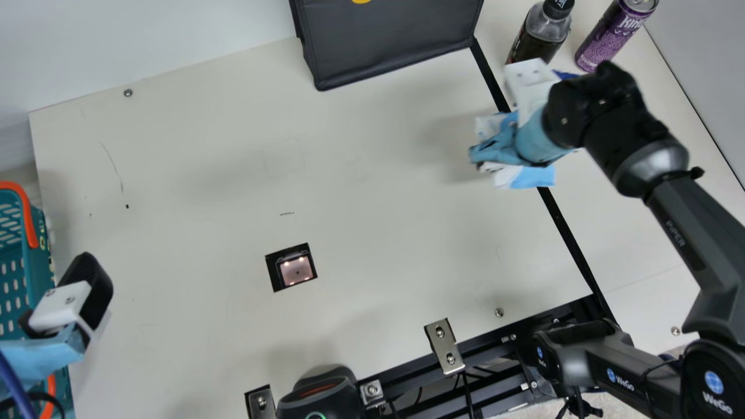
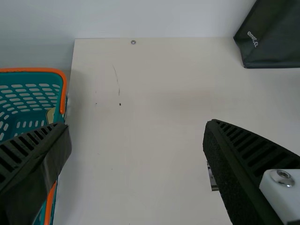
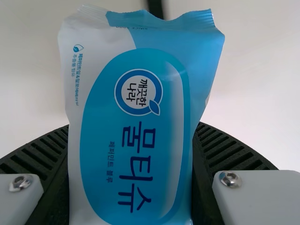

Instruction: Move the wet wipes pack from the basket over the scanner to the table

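At the right of the main view, my right gripper (image 1: pixel 512 139) holds the blue and white wet wipes pack (image 1: pixel 532 176) above the table (image 1: pixel 372 192), partly covering it. In the right wrist view the wet wipes pack (image 3: pixel 136 93) is squeezed between both fingers of the right gripper (image 3: pixel 135 125). My left gripper (image 1: pixel 73 299) is beside the teal basket (image 1: pixel 14 270) at the far left. Its fingers stand wide apart in the left wrist view, where the left gripper (image 2: pixel 138 123) has nothing between them and the basket (image 2: pixel 33 96) is partly behind one finger. The scanner window (image 1: pixel 297 270) is set into the tabletop.
A black bag (image 1: pixel 390 43) stands at the table's back edge. A dark bottle (image 1: pixel 538 35) and a purple can (image 1: pixel 617 32) are beyond the right gripper. A black device with a green ring (image 1: pixel 320 398) and metal brackets (image 1: pixel 444 346) line the front edge.
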